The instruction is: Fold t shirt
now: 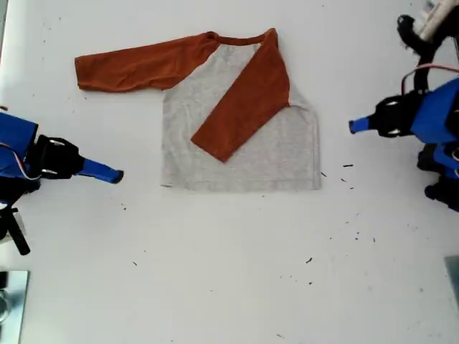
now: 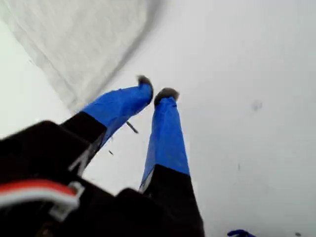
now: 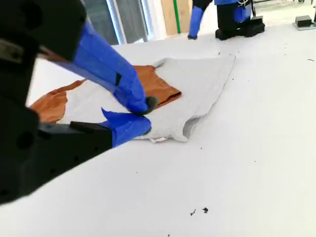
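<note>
1. T shirt [image 1: 244, 161] edge lay just beyond my second end effector [image 3: 147, 114] in the second wrist view. Its blue jaws were nearly closed, gripped nothing, and sat clear of the cloth.
2. In the exterior view that end effector [image 1: 118, 175] hovered at the T shirt's 9 o'clock over the white desk [image 1: 229, 272].
3. The T shirt lay flat at mid-desk. One rust-orange sleeve [image 1: 244, 100] was folded across the grey body from 1 o'clock toward 7 o'clock. The other sleeve [image 1: 136, 68] spread out toward 10 o'clock.
4. Farthest, at 3 o'clock, my first end effector [image 1: 353, 127] was apart from the cloth. Its tips were almost touching and it was empty.
</note>
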`<state>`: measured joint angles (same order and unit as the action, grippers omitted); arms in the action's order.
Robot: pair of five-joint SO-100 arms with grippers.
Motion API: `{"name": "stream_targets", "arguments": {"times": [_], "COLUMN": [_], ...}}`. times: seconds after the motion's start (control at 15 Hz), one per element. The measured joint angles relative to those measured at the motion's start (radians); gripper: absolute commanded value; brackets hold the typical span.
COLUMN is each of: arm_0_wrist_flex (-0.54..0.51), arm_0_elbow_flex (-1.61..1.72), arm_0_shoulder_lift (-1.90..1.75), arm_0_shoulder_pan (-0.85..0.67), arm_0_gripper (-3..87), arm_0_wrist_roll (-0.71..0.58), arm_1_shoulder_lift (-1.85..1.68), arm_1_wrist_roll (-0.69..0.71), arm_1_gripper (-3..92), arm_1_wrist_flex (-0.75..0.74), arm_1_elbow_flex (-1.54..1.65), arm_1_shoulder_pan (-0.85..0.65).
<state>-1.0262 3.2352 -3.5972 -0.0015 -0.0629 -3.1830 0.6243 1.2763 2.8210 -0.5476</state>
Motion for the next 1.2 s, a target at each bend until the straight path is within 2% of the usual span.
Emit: {"name": "stream_targets", "arguments": {"times": [0.2,0.33,0.4,0.53,0.67,0.73,0.8,0.93,1.0,1.13,1.2], "arm_0_wrist_flex": [0.003,-0.009,-0.089,-0.285,-0.344,-0.36,-0.376,-0.42,-0.44,-0.451,-0.453], "arm_0_elbow_flex": [-0.005,-0.169,-0.341,-0.724,-0.92,-0.963,-0.994,-1.069,-1.109,-1.158,-1.161], "arm_0_shoulder_lift": [0.026,0.281,0.48,0.865,1.115,1.181,1.213,1.261,1.285,1.328,1.328], "arm_0_shoulder_pan": [-0.028,-0.029,-0.034,-0.057,-0.077,-0.11,-0.193,-0.42,-0.548,-0.802,-0.913], "arm_0_gripper": [-0.3,-0.2,-0.2,-0.2,-0.2,2.0,20.3,36.1,40.2,39.4,38.5], "arm_0_wrist_roll": [0.244,0.407,0.494,0.575,0.589,0.575,0.5,0.319,0.219,0.009,-0.055], "arm_1_shoulder_lift": [-0.207,-0.227,-0.236,-0.252,-0.267,-0.281,-0.29,-0.299,-0.299,-0.299,-0.299], "arm_1_wrist_roll": [-0.054,-0.057,-0.058,-0.058,-0.058,-0.058,-0.058,-0.058,-0.058,-0.058,-0.058], "arm_1_gripper": [3.5,3.5,3.5,3.5,3.5,3.5,3.5,3.5,3.5,3.5,3.5], "arm_1_wrist_flex": [0.041,0.04,0.04,0.04,0.041,0.041,0.044,0.044,0.044,0.044,0.044], "arm_1_elbow_flex": [0.189,0.212,0.213,0.215,0.218,0.221,0.221,0.221,0.221,0.221,0.221], "arm_1_shoulder_pan": [0.074,0.083,0.083,0.083,0.083,0.083,0.083,0.083,0.083,0.083,0.083]}}
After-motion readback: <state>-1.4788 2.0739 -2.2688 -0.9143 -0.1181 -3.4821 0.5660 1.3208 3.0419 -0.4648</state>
